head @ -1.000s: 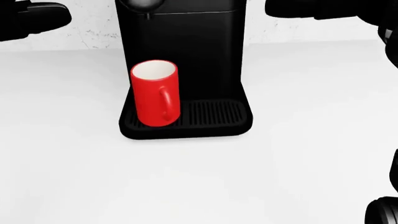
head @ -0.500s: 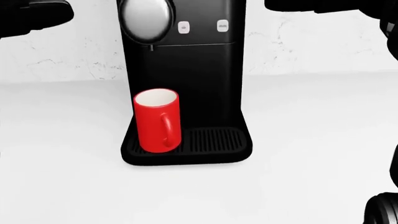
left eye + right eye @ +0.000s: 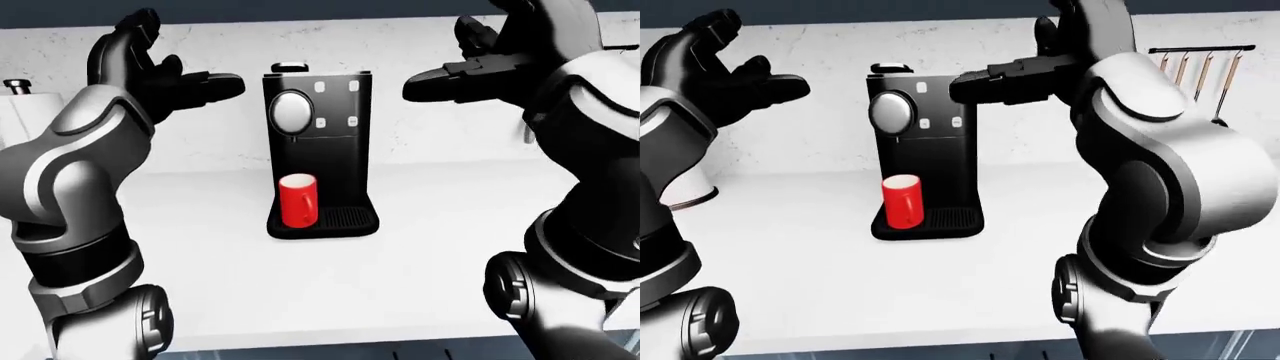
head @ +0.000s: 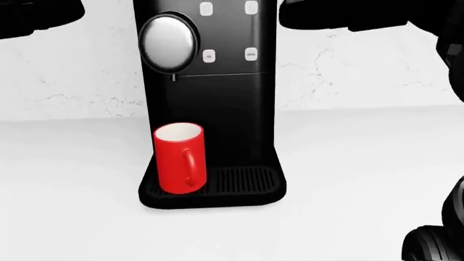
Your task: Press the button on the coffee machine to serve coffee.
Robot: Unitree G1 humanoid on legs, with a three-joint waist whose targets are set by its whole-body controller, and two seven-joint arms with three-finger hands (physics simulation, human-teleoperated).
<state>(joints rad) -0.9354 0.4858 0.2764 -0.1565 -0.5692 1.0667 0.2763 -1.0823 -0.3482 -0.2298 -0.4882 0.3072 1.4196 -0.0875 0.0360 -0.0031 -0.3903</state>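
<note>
Surface: white and flat, by a white wall.
Coffee machine: heavy, hard, stands mid-surface.
Buttons: small; push one with a fingertip.
Cup: red, under the spout.
Left hand: fingers spread, holds nothing.
Right hand: fingers spread, holds nothing.

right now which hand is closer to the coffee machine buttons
Right. The right hand hangs open just right of the coffee machine at button height; the left hand is open, slightly farther off on its left.

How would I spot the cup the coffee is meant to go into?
Find the tall black coffee machine standing against the white wall on the white counter. On its ridged drip tray, under the round silver dial, stands a mug, the only bright red thing in sight.
</note>
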